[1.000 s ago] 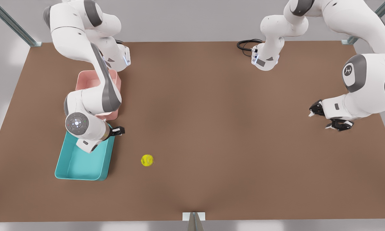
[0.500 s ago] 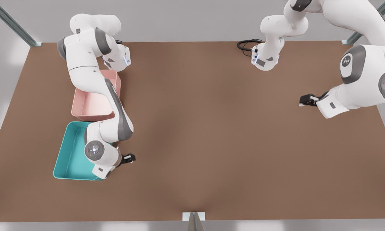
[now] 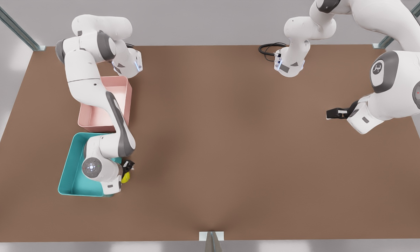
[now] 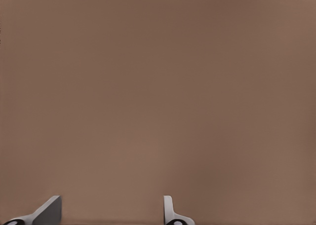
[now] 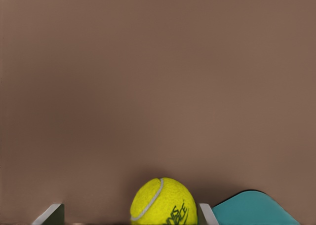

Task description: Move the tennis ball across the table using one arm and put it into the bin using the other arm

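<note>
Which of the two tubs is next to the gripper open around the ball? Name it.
The teal bin, nearer the front view's bottom. The right gripper is open around the tennis ball at its side wall; the pink tub lies beyond it.

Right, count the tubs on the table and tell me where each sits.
2. The bin, teal, lies near the table's front edge at the front view's left, partly under the right arm. The pink tub sits directly behind it, against it. None look hidden.
</note>
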Controlling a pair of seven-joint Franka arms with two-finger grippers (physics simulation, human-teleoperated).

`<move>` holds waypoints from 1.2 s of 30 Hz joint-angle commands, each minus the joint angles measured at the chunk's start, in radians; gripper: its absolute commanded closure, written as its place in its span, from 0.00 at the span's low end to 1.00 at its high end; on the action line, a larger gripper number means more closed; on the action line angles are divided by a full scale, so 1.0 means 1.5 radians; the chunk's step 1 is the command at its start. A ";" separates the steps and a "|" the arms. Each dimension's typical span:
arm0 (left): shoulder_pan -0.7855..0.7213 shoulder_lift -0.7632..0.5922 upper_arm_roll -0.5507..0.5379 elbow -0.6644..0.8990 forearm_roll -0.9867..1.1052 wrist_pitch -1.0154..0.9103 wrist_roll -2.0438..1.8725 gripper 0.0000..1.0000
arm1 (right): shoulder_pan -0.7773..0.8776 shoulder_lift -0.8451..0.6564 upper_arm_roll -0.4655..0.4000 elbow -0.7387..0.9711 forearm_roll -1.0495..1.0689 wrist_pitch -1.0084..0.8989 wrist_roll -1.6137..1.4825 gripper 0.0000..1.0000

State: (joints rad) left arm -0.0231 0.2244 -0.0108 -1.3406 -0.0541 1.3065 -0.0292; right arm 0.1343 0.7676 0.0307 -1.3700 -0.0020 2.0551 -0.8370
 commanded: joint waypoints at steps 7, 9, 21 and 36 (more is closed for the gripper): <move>0.001 0.001 0.000 0.000 0.000 0.005 -0.102 0.00 | -0.002 -0.035 -0.005 -0.086 -0.002 0.087 -0.376 0.00; 0.005 0.002 0.000 0.000 -0.001 0.000 -0.100 0.00 | -0.003 -0.030 -0.006 -0.085 -0.002 0.105 -0.376 0.00; 0.007 0.006 0.000 0.000 -0.001 0.004 -0.100 0.00 | 0.005 -0.014 -0.023 -0.109 -0.003 0.162 -0.359 0.00; 0.009 0.011 0.000 0.000 -0.001 0.006 -0.098 0.00 | 0.000 -0.011 -0.023 -0.118 -0.003 0.182 -0.359 0.00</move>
State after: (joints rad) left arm -0.0091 0.2403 -0.0098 -1.3411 -0.0560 1.3153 -0.1584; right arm 0.1346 0.7529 -0.0028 -1.5455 -0.0048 2.3232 -1.3049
